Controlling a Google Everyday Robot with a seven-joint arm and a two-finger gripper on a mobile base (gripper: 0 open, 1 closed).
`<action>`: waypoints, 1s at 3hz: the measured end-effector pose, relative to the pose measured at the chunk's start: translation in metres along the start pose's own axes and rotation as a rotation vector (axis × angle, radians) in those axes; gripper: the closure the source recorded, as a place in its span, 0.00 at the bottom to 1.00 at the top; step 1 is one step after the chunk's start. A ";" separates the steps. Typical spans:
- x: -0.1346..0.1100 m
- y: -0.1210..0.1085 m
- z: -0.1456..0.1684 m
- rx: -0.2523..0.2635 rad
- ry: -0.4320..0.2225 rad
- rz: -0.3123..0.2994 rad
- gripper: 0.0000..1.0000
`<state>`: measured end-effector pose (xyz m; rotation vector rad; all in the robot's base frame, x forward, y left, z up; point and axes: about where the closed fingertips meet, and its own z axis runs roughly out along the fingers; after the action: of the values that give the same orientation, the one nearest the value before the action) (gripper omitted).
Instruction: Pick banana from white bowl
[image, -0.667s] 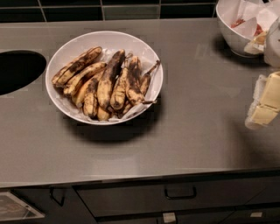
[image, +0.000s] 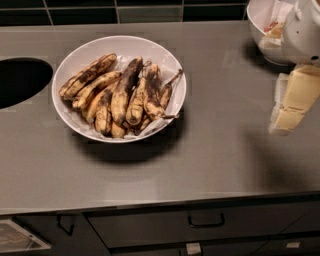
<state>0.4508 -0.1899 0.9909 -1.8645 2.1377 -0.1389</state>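
Note:
The white bowl (image: 100, 47) is wide and shallow, lined with crumpled white paper, and stands on the grey counter left of centre. It holds several overripe bananas. The banana (image: 124, 92) is the longest one, lying in the middle of the pile, nearly black at its far stem half and yellow with brown speckles at its near half. My gripper (image: 291, 102), with cream-coloured fingers, hangs over the counter at the right edge of the view, well to the right of the bowl and apart from it. It holds nothing.
A deeper white bowl (image: 260, 30) with paper and red bits stands at the back right, partly behind my white arm (image: 305, 30). A dark round opening (image: 20, 80) is cut in the counter at the left. Drawers with a handle (image: 205, 222) run below the front edge.
My gripper has shifted a little up and to the left in the view. The bowl and the bananas have not moved.

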 end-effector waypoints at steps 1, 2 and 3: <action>-0.059 -0.017 -0.003 -0.002 0.002 -0.194 0.00; -0.123 -0.031 -0.002 0.018 -0.038 -0.363 0.00; -0.123 -0.031 -0.002 0.018 -0.038 -0.363 0.00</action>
<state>0.4935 -0.0742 1.0210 -2.2070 1.7482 -0.1972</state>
